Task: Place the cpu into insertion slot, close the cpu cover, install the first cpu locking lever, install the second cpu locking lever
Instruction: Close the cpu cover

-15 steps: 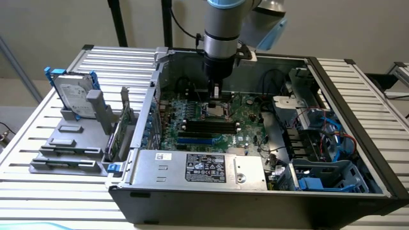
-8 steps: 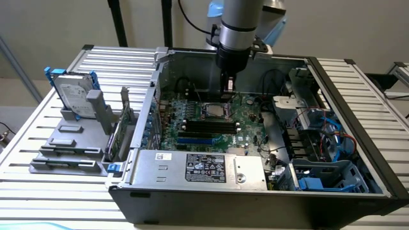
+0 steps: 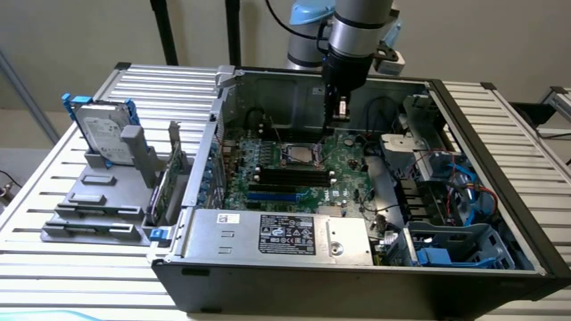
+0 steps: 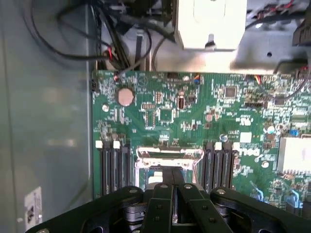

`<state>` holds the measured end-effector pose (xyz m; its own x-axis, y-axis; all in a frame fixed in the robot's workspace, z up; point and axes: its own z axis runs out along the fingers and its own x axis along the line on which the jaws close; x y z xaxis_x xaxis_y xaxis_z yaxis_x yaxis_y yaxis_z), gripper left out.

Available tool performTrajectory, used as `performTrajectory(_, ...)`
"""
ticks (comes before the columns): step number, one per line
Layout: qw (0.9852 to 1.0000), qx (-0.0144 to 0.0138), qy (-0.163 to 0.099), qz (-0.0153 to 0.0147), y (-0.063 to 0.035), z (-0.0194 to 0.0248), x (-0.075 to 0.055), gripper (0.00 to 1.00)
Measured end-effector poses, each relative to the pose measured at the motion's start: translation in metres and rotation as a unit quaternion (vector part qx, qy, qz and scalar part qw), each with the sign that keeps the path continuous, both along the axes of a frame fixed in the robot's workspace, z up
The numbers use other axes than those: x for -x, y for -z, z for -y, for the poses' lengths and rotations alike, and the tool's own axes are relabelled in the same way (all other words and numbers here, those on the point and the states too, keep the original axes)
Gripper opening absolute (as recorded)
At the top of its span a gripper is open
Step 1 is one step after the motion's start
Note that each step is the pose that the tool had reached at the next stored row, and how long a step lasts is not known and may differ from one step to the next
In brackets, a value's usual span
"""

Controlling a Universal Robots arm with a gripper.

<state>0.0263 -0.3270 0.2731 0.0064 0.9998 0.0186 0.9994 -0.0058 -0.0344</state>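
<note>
White lettering reading "DELL" (image 4: 250,152) is printed on the green circuit board (image 4: 194,111), seen in the wrist view just beside a bank of long black memory slots (image 4: 218,165). In the exterior view, a large black-and-white label (image 3: 287,234) is carried on the silver metal power supply box (image 3: 214,237), at six o'clock from the board; its print cannot be read. A small white barcode sticker (image 3: 229,218) is placed at nine o'clock of that label, also illegible. A pale label (image 3: 107,137) on the grey upright hard drive (image 3: 89,110) cannot be read. A white sticker (image 4: 31,206) on the grey case wall (image 4: 48,121) is likewise unreadable.
</note>
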Motion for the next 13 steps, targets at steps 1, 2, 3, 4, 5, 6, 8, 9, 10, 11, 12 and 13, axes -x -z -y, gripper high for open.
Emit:
performTrajectory(1,1.0000,-0.0002,0.000,-0.0012,-0.0020,0.0000,-0.005,0.11)
performTrajectory(2,1.0000,-0.0003,0.000,-0.0023,-0.0032,0.0000,-0.009,0.11)
performTrajectory(3,1.0000,-0.0004,0.000,-0.0032,-0.0038,0.0000,-0.014,0.11)
performTrajectory(4,1.0000,-0.0004,0.000,-0.0039,-0.0039,0.0000,-0.018,0.11)
performTrajectory(5,1.0000,-0.0004,0.000,-0.0044,-0.0039,0.0000,-0.023,0.11)
performTrajectory(6,1.0000,-0.0004,0.000,-0.0049,-0.0039,0.0000,-0.027,0.11)
performTrajectory(8,1.0000,-0.0005,0.000,-0.0058,-0.0023,0.0000,-0.037,0.11)
performTrajectory(9,1.0000,-0.0005,0.000,-0.0061,-0.0007,0.0000,-0.041,0.11)
performTrajectory(10,1.0000,-0.0004,0.000,-0.0061,0.0011,0.0000,-0.043,0.11)
performTrajectory(11,1.0000,-0.0004,0.000,-0.0062,0.0028,0.0000,-0.045,0.11)
performTrajectory(12,1.0000,-0.0004,0.000,-0.0064,0.0046,0.0000,-0.046,0.11)
performTrajectory(13,1.0000,-0.0005,-0.001,-0.0067,0.0063,0.0001,-0.046,0.11)
